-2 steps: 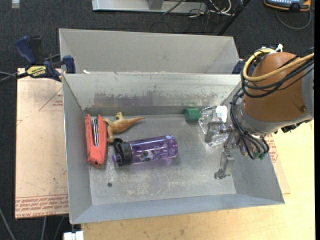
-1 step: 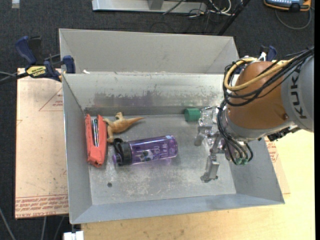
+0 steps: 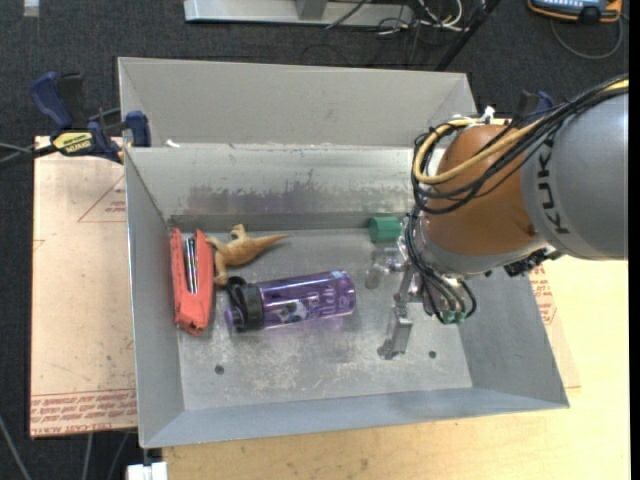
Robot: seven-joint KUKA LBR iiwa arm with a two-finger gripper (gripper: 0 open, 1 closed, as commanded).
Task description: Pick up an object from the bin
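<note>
Bin [image 3: 300, 373]: grey metal, sloped walls, flat scuffed floor. Four loose things in it.

- Red stapler-like tool [image 3: 191, 280], lying lengthwise against the bin's left wall.
- Tan toy dinosaur [image 3: 240, 248], just beside the red tool, near the back wall, tail pointing right.
- Purple bottle [image 3: 300, 300], see-through, on its side mid-floor, its black cap [image 3: 240, 305] end close to the red tool. Something printed or tucked inside shows through the plastic (I cannot read it).
- Small green block [image 3: 384, 229], against the back wall towards the right.

My gripper [image 3: 395, 340] hangs low over bare floor in the bin's right half, just off the bottle's base end and in front of the green block. Nothing visible in its grip. How wide it stands open I cannot tell: my own orange cover [image 3: 480, 193] and cables [image 3: 445, 303] hide its upper part, though two separate metal fingers show, standing apart.

The green block is partly cut off by my wrist, so its full shape is unclear. The right wall of the bin is largely hidden under my arm.
</note>
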